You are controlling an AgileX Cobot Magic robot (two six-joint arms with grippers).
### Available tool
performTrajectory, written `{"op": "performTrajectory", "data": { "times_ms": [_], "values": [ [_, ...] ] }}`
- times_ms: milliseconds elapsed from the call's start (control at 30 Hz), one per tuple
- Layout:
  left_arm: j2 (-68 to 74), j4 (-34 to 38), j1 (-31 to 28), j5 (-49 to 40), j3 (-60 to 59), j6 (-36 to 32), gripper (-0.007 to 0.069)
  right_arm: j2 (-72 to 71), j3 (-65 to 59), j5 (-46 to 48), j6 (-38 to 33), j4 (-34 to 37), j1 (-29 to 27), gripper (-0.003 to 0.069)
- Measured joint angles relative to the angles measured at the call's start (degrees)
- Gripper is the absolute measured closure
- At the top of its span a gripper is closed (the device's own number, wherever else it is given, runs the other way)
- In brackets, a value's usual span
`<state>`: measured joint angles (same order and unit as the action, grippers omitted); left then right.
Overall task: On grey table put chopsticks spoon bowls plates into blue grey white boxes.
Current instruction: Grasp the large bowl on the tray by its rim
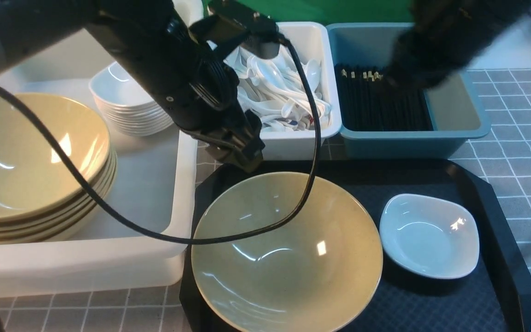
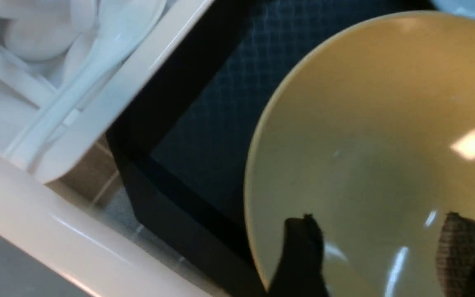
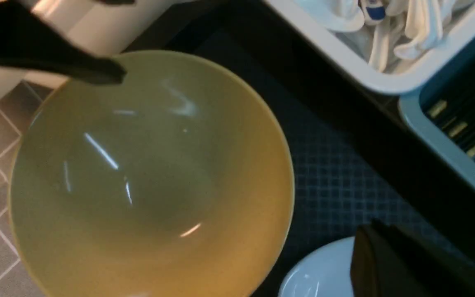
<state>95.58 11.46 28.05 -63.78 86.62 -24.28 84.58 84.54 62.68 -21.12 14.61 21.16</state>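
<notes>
Strong, even light falls from overhead. It leaves a small square glare on the yellow bowl (image 1: 288,258), curved streaks on the stacked bowls (image 1: 26,157) and a bright fleck on the white dish (image 1: 431,235), which casts a soft shadow onto the black tray (image 1: 500,258). The near rim of the large white box (image 1: 85,265) is blown out to plain white at its left end. The front view is sharp except for the right arm (image 1: 436,46), which is smeared by motion blur. Both wrist views are soft throughout. In the left wrist view the spoons (image 2: 109,41) wash out into pale shapes.
</notes>
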Motion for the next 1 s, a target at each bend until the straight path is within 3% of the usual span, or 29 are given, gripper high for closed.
{"op": "performTrajectory", "data": {
  "times_ms": [200,400,600,700,733,800,1000],
  "values": [
    [5.92,-2.90,1.98,6.47,0.21,-4.57,0.0137,-16.87,-18.26,-9.64,0.75,0.62,0.42,0.0627],
    [11.55,-6.36,3.99,11.01,0.40,-7.14,0.0135,-26.06,-24.74,-9.58,2.05,0.68,0.48,0.0627],
    [16.48,-7.90,4.01,12.38,0.40,-4.86,0.0159,-30.92,-28.14,-8.31,4.32,0.75,0.48,0.0625],
    [17.70,-7.55,4.01,11.60,0.40,-0.74,0.0305,-31.57,-29.78,-7.35,5.68,0.80,0.48,0.0625],
    [17.70,-7.49,4.08,11.51,0.40,-0.47,0.0317,-31.57,-29.95,-7.29,5.82,0.80,0.48,0.0625],
    [17.42,-7.24,4.12,9.23,0.59,1.35,0.0455,-31.57,-30.81,-7.15,6.23,0.82,0.48,0.0625],
    [11.69,-4.40,4.00,4.48,0.54,5.39,0.0589,-30.67,-29.12,-3.55,6.41,0.87,0.48,0.0623]
  ]
}}
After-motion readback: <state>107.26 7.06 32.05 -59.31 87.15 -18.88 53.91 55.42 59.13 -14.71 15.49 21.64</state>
